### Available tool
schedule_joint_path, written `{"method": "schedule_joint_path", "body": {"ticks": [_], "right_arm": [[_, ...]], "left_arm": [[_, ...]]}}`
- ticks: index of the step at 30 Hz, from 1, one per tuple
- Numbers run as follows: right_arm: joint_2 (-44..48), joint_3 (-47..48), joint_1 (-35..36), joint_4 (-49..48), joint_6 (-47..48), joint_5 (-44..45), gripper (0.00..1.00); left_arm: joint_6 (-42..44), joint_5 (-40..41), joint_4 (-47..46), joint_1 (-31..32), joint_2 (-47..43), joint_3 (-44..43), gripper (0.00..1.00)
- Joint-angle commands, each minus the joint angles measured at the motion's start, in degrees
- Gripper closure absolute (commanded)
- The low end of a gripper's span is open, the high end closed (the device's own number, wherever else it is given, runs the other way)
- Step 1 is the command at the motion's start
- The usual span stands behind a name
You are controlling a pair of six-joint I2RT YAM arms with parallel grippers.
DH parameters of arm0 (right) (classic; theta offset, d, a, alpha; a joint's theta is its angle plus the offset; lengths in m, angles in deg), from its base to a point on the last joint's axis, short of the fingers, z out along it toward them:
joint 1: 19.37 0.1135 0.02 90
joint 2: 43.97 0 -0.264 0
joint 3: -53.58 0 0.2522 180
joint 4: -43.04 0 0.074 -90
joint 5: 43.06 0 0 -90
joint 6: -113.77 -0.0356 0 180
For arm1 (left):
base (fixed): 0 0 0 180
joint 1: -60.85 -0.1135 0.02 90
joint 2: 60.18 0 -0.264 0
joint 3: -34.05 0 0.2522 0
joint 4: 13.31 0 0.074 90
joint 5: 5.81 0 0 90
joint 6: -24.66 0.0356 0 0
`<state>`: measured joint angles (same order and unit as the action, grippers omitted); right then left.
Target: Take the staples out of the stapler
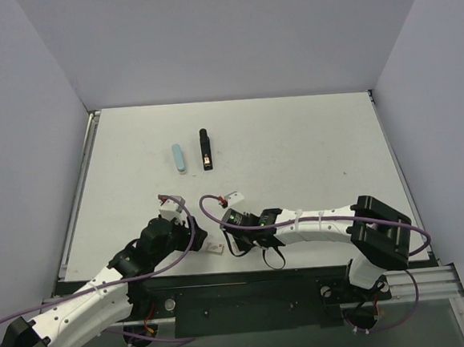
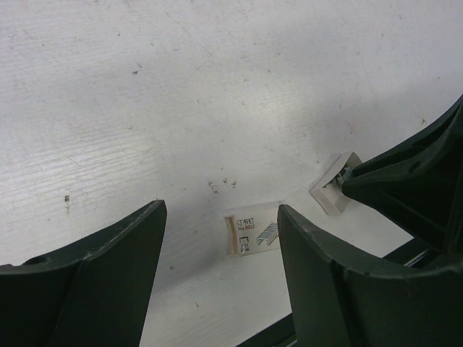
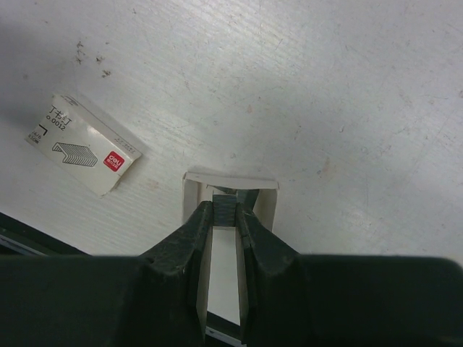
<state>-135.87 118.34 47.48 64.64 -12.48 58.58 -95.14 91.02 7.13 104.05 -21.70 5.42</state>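
Note:
The slim black stapler (image 1: 206,150) lies on the far part of the table, away from both arms. My right gripper (image 3: 226,217) is shut on a short grey strip of staples (image 3: 226,206), held inside a small open cardboard tray (image 3: 266,202). In the top view my right gripper (image 1: 235,239) is low near the table's front edge. My left gripper (image 2: 221,210) is open and empty, its fingers on either side of a flat staple box sleeve (image 2: 253,233). In the top view it (image 1: 195,239) hovers just left of that sleeve (image 1: 215,249).
A pale blue bar (image 1: 179,157) lies just left of the stapler. The staple box sleeve (image 3: 83,144) lies left of the tray. The tray (image 2: 334,191) and the right arm's dark finger (image 2: 412,181) show in the left wrist view. Walls enclose the table on three sides.

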Motion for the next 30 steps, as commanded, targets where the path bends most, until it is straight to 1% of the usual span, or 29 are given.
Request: {"method": "schedule_joint_path", "body": {"ticks": [1,14,21,26,30], "right_arm": [[-1.3,0.7,0.7,1.7,-0.8,1.5,0.92],[-2.0,1.4,1.3,1.9,-0.9,1.5,0.9],[-2.0,2.2,1.4,2.4,-1.0,2.0,0.76],[-1.6,3.7,1.8,3.6,-0.5,2.9,0.71],[0.9,4.3,2.0,4.5,0.0,4.3,0.69]], "left_arm": [[-0.3,-0.1,-1.1,0.2,-0.2,-0.3,0.27],[-0.3,-0.1,-1.0,0.2,-0.4,-0.3,0.27],[-0.3,-0.1,-1.0,0.2,-0.4,-0.3,0.27],[-0.3,-0.1,-1.0,0.3,-0.3,-0.3,0.27],[-0.3,0.0,-1.0,0.3,-0.3,-0.3,0.27]]}}
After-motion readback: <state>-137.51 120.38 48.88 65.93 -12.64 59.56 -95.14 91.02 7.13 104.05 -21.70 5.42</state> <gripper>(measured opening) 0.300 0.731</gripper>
